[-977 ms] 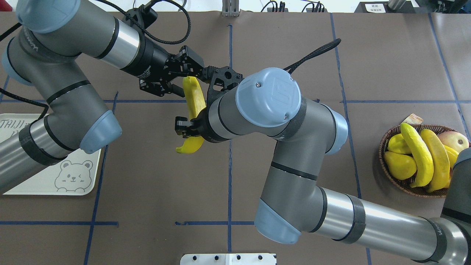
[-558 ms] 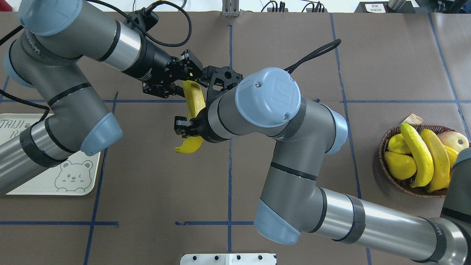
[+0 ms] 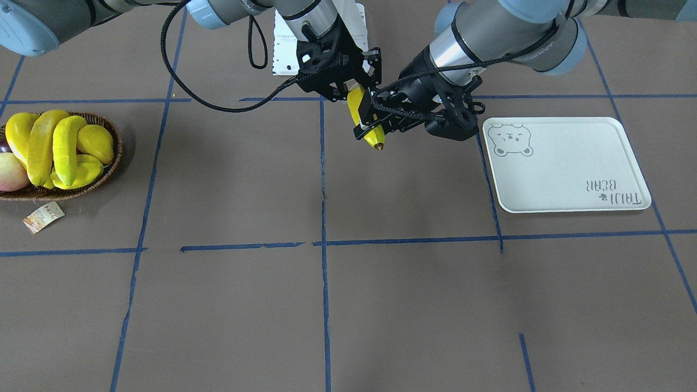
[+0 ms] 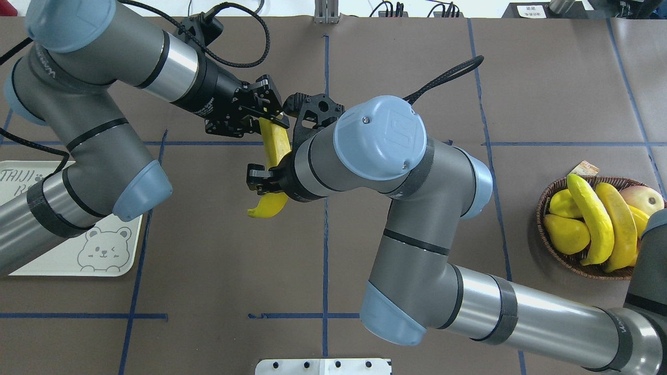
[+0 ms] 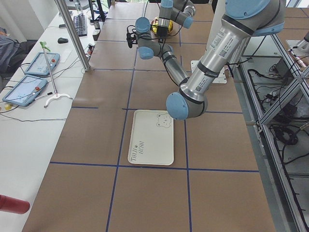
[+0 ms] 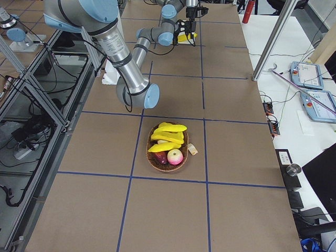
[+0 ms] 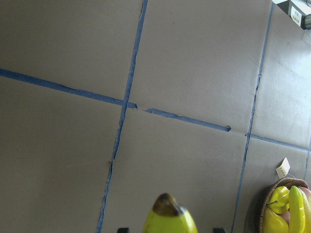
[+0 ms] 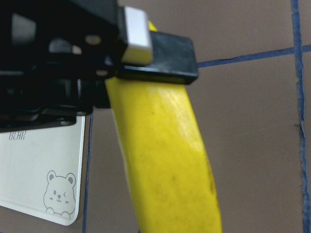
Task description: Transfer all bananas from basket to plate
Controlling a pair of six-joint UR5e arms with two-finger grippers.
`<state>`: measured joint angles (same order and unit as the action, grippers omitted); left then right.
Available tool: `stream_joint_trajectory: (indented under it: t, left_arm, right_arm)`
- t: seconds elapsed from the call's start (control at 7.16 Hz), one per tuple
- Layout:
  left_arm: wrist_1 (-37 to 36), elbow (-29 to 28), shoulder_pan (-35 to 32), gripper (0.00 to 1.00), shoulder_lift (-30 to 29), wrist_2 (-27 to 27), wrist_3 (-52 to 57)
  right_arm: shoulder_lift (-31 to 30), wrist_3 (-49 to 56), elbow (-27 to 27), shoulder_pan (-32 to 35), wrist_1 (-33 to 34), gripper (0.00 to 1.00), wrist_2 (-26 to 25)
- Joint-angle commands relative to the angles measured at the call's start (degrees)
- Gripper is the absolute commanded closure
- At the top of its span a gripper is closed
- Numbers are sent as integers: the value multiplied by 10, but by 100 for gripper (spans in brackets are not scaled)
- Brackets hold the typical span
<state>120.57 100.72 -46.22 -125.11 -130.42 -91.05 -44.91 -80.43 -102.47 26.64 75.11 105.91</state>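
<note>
One banana (image 4: 274, 148) hangs in the air over the table's middle, dark tip pointing away from the robot (image 3: 377, 144). My right gripper (image 4: 264, 179) is shut on its lower half. My left gripper (image 4: 262, 119) is shut on its upper end; one left fingertip (image 8: 160, 53) presses on the banana (image 8: 165, 155). Three more bananas (image 4: 586, 219) (image 4: 617, 224) lie in the wicker basket (image 4: 552, 250) at the far right. The plate (image 4: 47, 260), with a bear print, lies at the left, partly under my left arm, and nothing shows on it (image 3: 572, 169).
Yellow pears (image 4: 565, 234) and a pinkish round fruit (image 4: 643, 200) share the basket. Its paper tag (image 3: 43, 216) lies on the table beside it. A white bracket (image 4: 323, 366) sits at the near table edge. Blue tape lines cross the brown surface.
My left gripper slid in along the banana's upper end and its fingers closed onto it. The right gripper and banana barely moved.
</note>
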Motion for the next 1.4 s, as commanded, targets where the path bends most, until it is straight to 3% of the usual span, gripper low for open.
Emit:
stream_joint_trajectory:
  t: [0.0,0.56,0.84,1.12,1.26]
  left_arm:
    - [0,0,0,100,3,-1,0]
    - [-1,-8,-1,100,18,2,3]
    - [-8,-21,-18,100,36,41,7]
    - [-9,-23,-75,100,96,38,16]
    - [-8,-16,-104,100,127,37,18]
  right_arm:
    - [0,-2,0,1,-1,1,1]
    - [-3,0,-8,3,-1,1,4]
    - [-23,0,-32,5,7,1,9]
    - [-71,2,-77,16,20,1,30]
    - [-76,4,-97,24,68,1,34]
